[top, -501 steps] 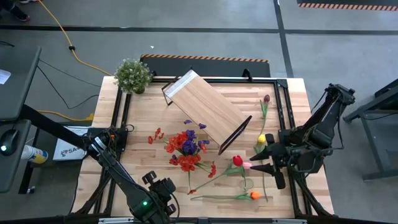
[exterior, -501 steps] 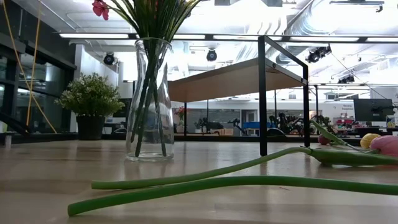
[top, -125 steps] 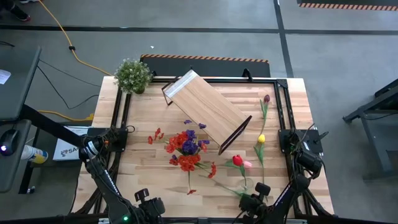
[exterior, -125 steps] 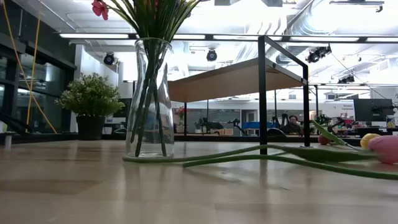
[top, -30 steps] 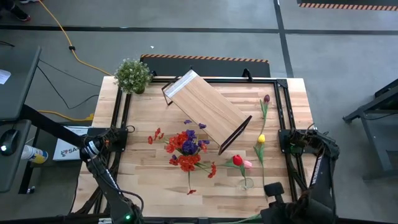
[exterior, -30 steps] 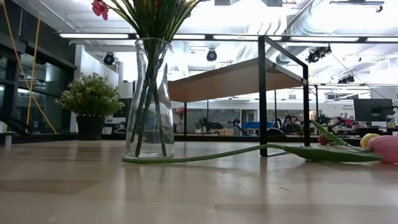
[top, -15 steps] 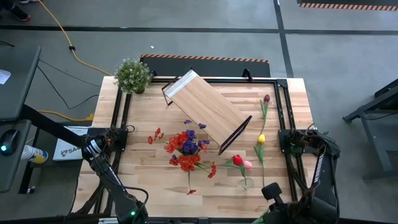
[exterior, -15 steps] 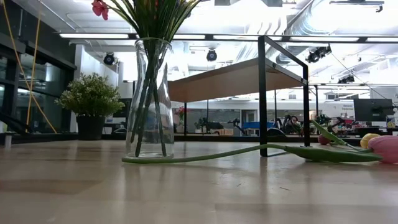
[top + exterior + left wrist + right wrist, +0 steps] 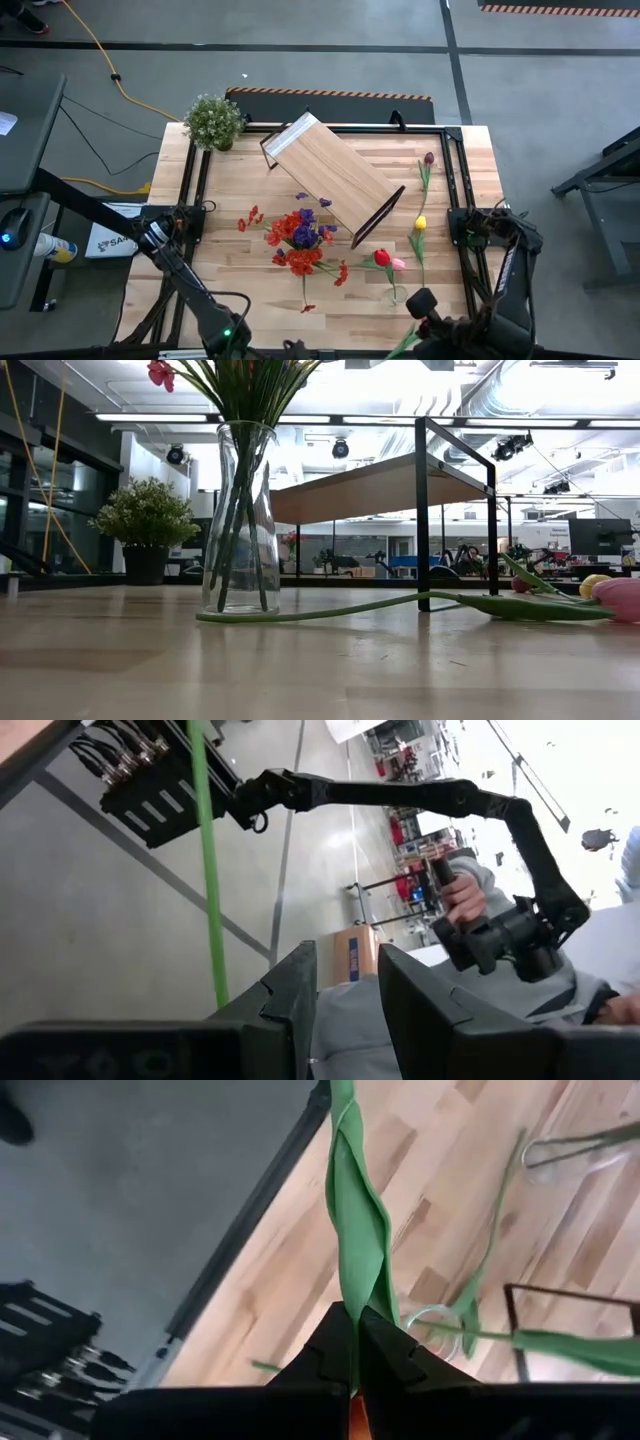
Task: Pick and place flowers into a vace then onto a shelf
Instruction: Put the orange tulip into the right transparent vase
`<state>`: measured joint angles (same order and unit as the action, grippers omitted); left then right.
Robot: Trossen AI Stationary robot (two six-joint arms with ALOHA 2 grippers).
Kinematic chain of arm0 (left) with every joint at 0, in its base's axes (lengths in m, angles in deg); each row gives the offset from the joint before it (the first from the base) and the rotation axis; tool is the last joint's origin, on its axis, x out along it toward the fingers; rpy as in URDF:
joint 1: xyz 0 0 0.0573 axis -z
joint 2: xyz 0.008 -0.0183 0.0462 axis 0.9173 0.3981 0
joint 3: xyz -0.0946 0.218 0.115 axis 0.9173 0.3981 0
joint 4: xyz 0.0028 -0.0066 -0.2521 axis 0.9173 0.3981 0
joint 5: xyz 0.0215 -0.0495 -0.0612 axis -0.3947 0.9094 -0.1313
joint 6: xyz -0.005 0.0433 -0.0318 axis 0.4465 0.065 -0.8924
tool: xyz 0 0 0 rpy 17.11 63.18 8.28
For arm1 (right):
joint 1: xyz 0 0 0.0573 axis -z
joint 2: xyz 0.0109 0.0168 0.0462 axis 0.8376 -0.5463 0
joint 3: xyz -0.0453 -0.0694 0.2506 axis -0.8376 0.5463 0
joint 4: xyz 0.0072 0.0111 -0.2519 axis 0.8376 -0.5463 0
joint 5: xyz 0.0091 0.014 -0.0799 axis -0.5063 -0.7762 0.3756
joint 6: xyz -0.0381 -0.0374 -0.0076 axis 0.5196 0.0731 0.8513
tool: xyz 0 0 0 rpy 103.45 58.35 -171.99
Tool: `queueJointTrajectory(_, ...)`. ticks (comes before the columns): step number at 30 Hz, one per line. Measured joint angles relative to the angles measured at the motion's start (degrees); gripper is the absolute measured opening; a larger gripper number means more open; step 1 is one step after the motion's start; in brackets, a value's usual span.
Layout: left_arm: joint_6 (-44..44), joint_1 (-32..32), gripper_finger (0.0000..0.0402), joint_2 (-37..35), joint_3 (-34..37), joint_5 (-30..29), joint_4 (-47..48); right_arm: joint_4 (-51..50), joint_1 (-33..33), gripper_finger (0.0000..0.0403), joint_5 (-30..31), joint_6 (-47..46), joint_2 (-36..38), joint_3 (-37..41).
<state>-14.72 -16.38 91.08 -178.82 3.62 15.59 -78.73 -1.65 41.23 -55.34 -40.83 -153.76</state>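
A glass vase (image 9: 240,520) with red and purple flowers (image 9: 300,240) stands mid-table beside the light-wood shelf (image 9: 332,180). Maroon (image 9: 428,158), yellow (image 9: 420,223), red (image 9: 381,258) and pink (image 9: 398,265) tulips lie flat on the right side. My right gripper (image 9: 355,1330), at the near right corner (image 9: 418,322), is shut on a green flower stem (image 9: 403,346). My left gripper (image 9: 345,995) is off the near edge, pointing almost level, a narrow gap between its fingers and nothing in it. The stem (image 9: 207,870) passes beside it. My right gripper pinches the leaf-wrapped green stem (image 9: 352,1295) between its two fingertips. The stem runs on past the fingertips in line with them, above the table's near edge and clear of the wood. An orange bit (image 9: 355,1405) shows just behind the fingertips.
A bushy potted plant (image 9: 213,120) stands at the far left corner. A red tulip's stem (image 9: 350,608) lies across the table up to the vase's foot. Beyond the table a person's hand (image 9: 455,900) grips a dark control arm. Bare wood lies near left of the vase.
My left arm has risen and moved out past the near edge, and its gripper has tipped up to almost level. My right gripper has rolled about its own line and closed, and the green stem now shows at the near edge in the high view.
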Motion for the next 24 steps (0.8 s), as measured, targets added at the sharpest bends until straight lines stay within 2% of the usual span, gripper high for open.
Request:
queueJointTrajectory(7,-0.02,-0.72,0.0145,0.0,0.0,0.7,-0.6,0.02,0.85,0.0,2.27,8.18,-1.6,0.0)
queueJointTrajectory(16,-1.65,-0.66,0.0145,0.01,0.0,0.81,-0.55,0.04,1.0,0.0,11.72,11.95,-1.62,-0.02)
queueJointTrajectory(24,-1.77,-0.68,0.0145,0.0,0.0,0.78,-0.53,0.02,0.64,0.0,15.54,18.12,-1.6,-0.04)
